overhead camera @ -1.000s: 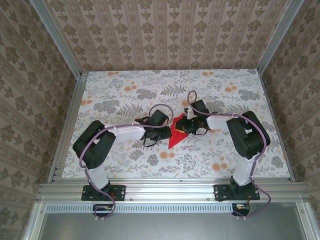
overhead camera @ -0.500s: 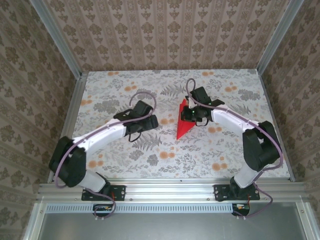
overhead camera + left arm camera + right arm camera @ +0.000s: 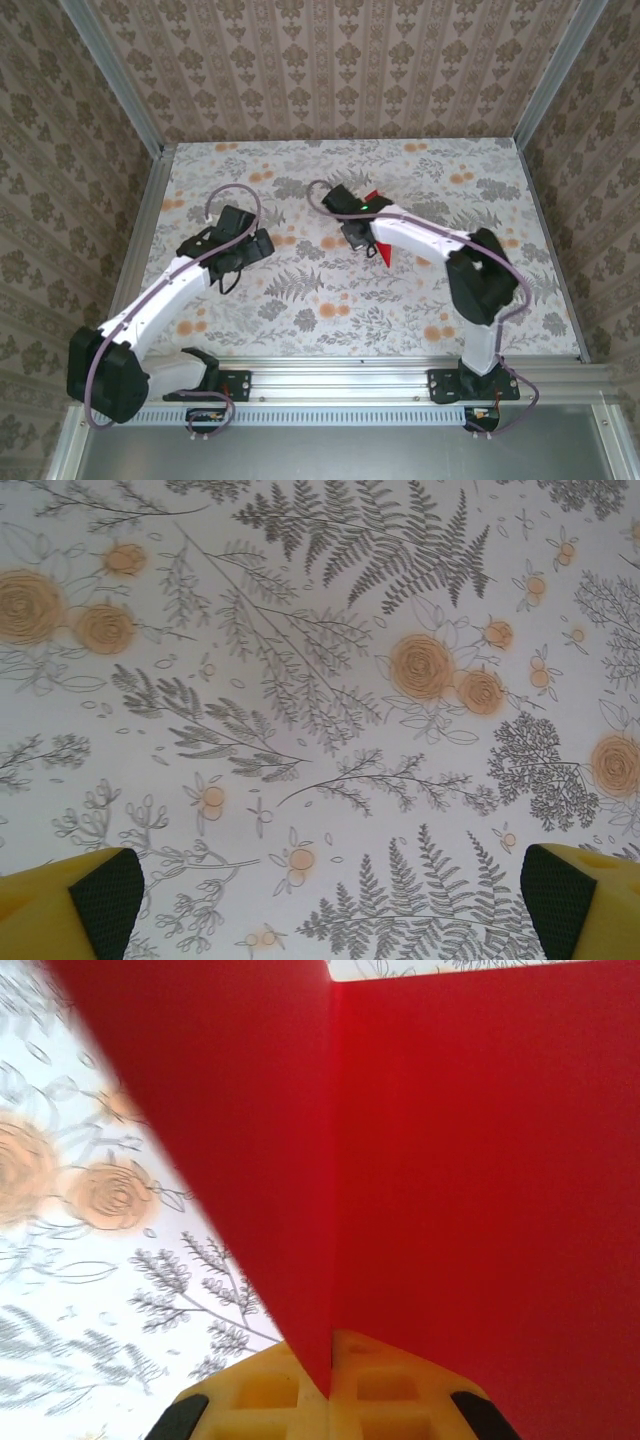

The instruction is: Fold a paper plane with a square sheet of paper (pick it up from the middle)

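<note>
Left gripper (image 3: 250,245) stands over the left part of the table (image 3: 300,310), near the left rail (image 3: 138,250), jaws spread wide; its fingers (image 3: 70,910) sit at the lower corners of the wrist view, with floral surface between them. A broad open stretch of table separates it from the right gripper (image 3: 356,230) at table centre. That gripper's jaws are pressed together, pinching the red paper (image 3: 383,252) at a crease. Paper edges project on the far and near sides of the arm. Open table lies right of that arm and along the back wall.
</note>
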Controlling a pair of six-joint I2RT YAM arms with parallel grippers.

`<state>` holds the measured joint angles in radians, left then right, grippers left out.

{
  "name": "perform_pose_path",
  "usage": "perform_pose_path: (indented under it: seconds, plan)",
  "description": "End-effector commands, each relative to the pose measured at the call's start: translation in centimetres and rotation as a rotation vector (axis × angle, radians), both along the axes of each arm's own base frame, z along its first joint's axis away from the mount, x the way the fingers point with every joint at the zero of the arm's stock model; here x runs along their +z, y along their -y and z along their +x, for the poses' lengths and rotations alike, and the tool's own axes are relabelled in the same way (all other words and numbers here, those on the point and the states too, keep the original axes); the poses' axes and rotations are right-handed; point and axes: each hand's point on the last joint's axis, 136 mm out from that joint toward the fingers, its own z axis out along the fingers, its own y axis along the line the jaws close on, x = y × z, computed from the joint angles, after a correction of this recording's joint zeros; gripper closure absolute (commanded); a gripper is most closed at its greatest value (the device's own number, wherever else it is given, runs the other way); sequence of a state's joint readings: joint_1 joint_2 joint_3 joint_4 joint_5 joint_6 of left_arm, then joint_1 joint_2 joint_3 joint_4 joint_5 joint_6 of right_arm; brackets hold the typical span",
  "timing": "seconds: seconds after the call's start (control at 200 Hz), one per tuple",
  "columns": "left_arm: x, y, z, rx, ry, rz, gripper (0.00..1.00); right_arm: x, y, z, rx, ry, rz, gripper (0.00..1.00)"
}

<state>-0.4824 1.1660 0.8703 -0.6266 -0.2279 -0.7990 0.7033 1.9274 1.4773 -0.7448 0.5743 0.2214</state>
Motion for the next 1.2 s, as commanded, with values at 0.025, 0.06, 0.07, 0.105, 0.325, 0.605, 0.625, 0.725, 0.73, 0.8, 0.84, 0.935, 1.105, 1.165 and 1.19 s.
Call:
perform_pose_path:
  seconds: [0.025, 0.06, 0.07, 0.105, 0.325, 0.605, 0.625, 0.725, 0.73, 0.8, 0.84, 0.935, 1.105, 1.165, 1.19]
  plan:
    - [0.1, -1.8, -1.2, 0.035, -0.019, -0.009, 0.0, -0.6, 0.6, 0.2, 0.045, 0.045, -0.347, 0.94]
    - [0.2, -2.2, -1.3, 0.047, -0.017, -0.012, 0.0, -1.3, -0.2, 0.0, 0.06, 0.041, -0.365, 0.94]
    - [0.2, -2.3, -1.3, 0.048, -0.018, -0.012, 0.0, -1.6, -0.4, -0.1, 0.065, 0.036, -0.369, 0.94]
    - [0.4, -2.5, -1.4, 0.055, -0.014, -0.016, 0.0, -2.4, -1.2, -0.3, 0.081, 0.029, -0.379, 0.93]
    - [0.6, -3.3, -1.7, 0.073, -0.018, -0.045, 0.0, -6.0, -4.3, -2.8, 0.145, -0.032, -0.383, 0.86]
    - [0.4, -3.5, -1.5, 0.079, -0.024, -0.071, 0.0, -4.2, -8.8, -7.1, 0.244, -0.149, -0.082, 0.62]
    - [0.4, -3.5, -1.5, 0.079, -0.024, -0.074, 0.0, -3.9, -9.2, -7.7, 0.255, -0.163, -0.049, 0.61]
    - [0.3, -3.5, -1.4, 0.074, -0.027, -0.08, 0.0, -1.9, -10.3, -9.5, 0.292, -0.176, 0.078, 0.56]
    - [0.4, -3.4, -1.4, 0.074, -0.027, -0.082, 0.0, -1.7, -10.3, -9.5, 0.292, -0.176, 0.086, 0.56]
    - [0.3, -3.5, -1.3, 0.072, -0.03, -0.086, 0.0, -0.3, -10.5, -10.4, 0.302, -0.177, 0.155, 0.53]
    - [0.4, -3.4, -1.2, 0.07, -0.028, -0.089, 0.0, 0.7, -10.5, -10.7, 0.31, -0.168, 0.191, 0.5]
    - [0.4, -3.2, -1.0, 0.062, -0.027, -0.102, 0.0, 2.7, -10.0, -11.0, 0.326, -0.117, 0.244, 0.38]
    - [0.0, -2.8, -0.7, 0.048, -0.035, -0.118, 0.0, 2.9, -7.8, -10.3, 0.42, 0.003, 0.162, 0.0]
    - [-0.1, -2.6, -0.7, 0.042, -0.038, -0.123, 0.0, 2.2, -6.7, -9.6, 0.434, 0.031, 0.099, 0.0]
    - [-0.2, -2.6, -0.7, 0.04, -0.041, -0.122, 0.0, 1.8, -6.3, -9.6, 0.449, 0.031, 0.073, 0.0]
